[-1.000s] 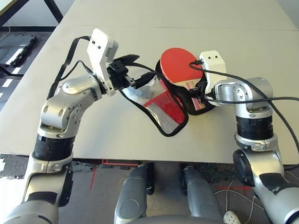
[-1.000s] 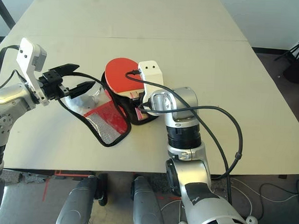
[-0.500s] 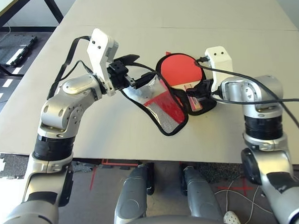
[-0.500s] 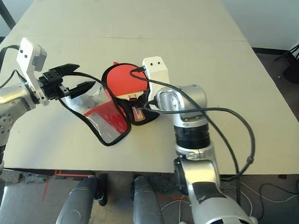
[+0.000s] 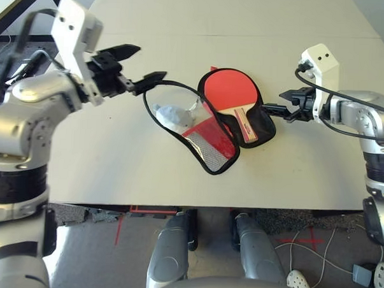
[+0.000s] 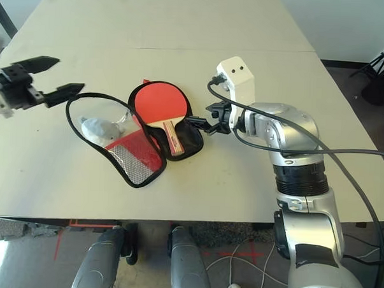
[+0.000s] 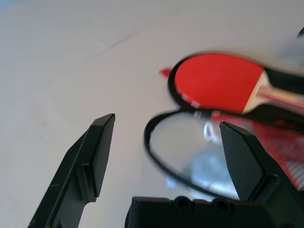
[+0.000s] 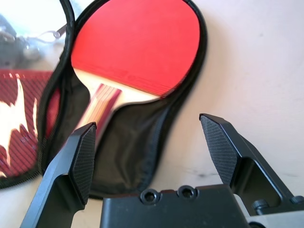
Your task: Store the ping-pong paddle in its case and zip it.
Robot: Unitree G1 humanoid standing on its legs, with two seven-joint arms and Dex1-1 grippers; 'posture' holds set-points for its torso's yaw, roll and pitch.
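I've got the case (image 5: 208,129) lying unzipped on the worktop (image 5: 297,66), splayed in two halves. The ping-pong paddle (image 5: 231,95) sits face up in the black-lined half, handle toward me, nothing gripping it. The other half, w/ the red panel and mesh pocket, is folded out toward my left; its piping stands up in a loop. Inside that loop there's a pale grey-blue lump (image 5: 169,115), prob. a small pouch, but it's blurred in the left wrist view and I can't make out more.

Left gripper (image 5: 139,65) hangs above the worktop, off to the left of the case, fingers spread wide, holding nothing. Its arm is cut off at the pic edge in the right eye view. Right gripper (image 5: 275,103) is just beside the handle end of the case, fingers apart, empty; can't tell if the lower fingertip touches the fabric. The case's far red panel is cut off in the right wrist view.
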